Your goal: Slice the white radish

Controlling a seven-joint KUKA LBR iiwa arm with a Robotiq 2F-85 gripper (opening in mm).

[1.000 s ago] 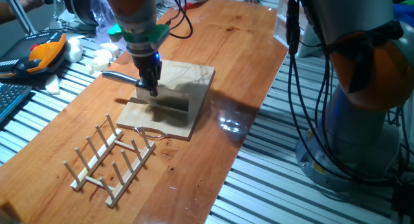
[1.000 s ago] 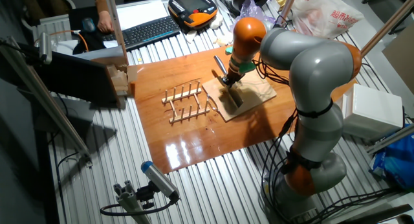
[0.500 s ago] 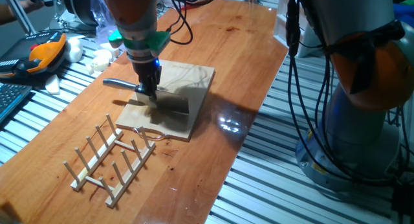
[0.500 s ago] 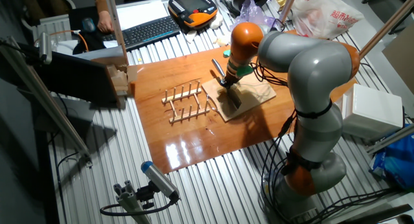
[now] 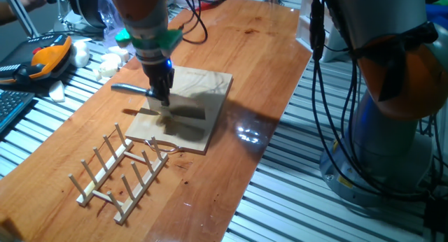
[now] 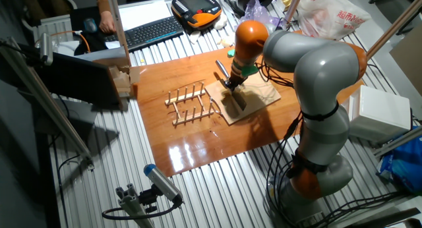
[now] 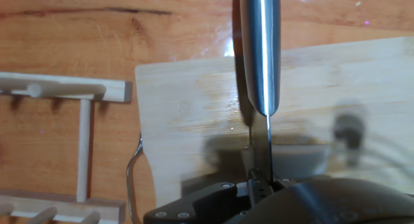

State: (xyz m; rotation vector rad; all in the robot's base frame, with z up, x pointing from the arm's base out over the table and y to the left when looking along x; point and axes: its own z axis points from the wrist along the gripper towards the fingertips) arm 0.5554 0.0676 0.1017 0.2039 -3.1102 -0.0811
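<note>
Wooden board [image 5: 210, 84] on the bench [image 5: 252, 46], and the gripper [image 5: 162, 95] low over its near-left part with a knife [image 5: 129, 89]. The jaws are clenched on the knife. Its shiny metal handle sticks out to one side, towards the bench's cluttered edge, and the blade reaches the other way across the board.

From the hand view, the knife [image 7: 260, 49] runs straight up the middle of the picture, away from the gripper [image 7: 259, 185], with the board [image 7: 362, 88] beneath it. Just ahead of the jaws, a pale, blurred strip lies on the board under the blade, and I take that to be the radish [image 7: 304, 158]. It stretches left to right, so its long axis sits across the blade, more or less square to it. More of it shows right of the blade than left. Whether the edge touches it or is a little above, I cannot tell, as the picture is smeared there. From the fixed views the radish is too small and too shadowed under the hand to make out.

So the cut looks to turn on a straight drop: the radish is directly below the blade, near its heel rather than its tip, and lying crosswise. That suits slicing rounds off it.

A wooden rack [image 5: 119, 168] stands beside the board's near corner, apart from the knife.
</note>
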